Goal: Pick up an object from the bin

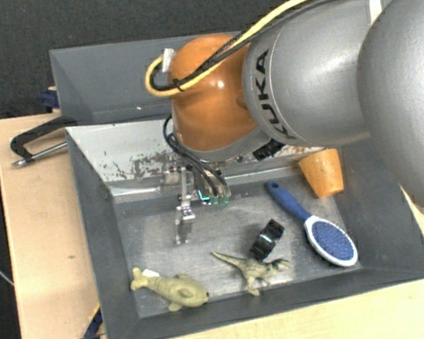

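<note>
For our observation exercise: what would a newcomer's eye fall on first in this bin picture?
The silver arm with its orange cover looms at the upper right, its pincer hanging left of centre in the bin. Next come the blue-and-white brush at the right, an orange cup behind it, and a toy whale and dinosaur along the front wall.

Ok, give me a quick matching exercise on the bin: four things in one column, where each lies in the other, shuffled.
1 orange cup
2 blue brush
3 pale whale toy
4 black clip

A lower left of the view
B mid floor, beside the dinosaur toy
C upper right, by the back wall
D right side, lying slantwise

Pairs: 1-C, 2-D, 3-A, 4-B.
</note>
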Motion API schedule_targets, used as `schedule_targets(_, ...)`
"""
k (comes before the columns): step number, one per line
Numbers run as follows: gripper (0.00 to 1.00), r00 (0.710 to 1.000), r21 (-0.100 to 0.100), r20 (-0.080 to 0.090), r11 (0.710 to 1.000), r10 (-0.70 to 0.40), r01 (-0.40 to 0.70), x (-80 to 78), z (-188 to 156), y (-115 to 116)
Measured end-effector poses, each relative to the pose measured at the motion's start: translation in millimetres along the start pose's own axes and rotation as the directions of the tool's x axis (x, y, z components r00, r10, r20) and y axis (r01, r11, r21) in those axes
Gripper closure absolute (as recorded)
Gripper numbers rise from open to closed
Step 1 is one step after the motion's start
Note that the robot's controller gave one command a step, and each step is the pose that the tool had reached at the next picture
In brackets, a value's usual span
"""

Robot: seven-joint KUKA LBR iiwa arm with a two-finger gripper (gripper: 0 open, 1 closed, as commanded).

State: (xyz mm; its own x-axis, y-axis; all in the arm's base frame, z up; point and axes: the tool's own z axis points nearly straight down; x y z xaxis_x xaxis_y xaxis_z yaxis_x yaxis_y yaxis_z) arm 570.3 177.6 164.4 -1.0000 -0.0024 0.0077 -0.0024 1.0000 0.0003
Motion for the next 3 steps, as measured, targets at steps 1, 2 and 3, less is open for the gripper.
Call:
schedule_targets(1, 0.00, 0.842, 0.009, 0.039, 0.843, -0.538, 0.538, 68.9, 85, 38)
schedule_targets(2, 0.00, 0.358, 0.013, 0.011, 0.358, -0.934, 0.934, 73.4, 63, 29)
schedule_targets(3, 0.00, -0.109, 0.013, 0.004, -0.109, -0.994, 0.994, 73.4, 64, 18)
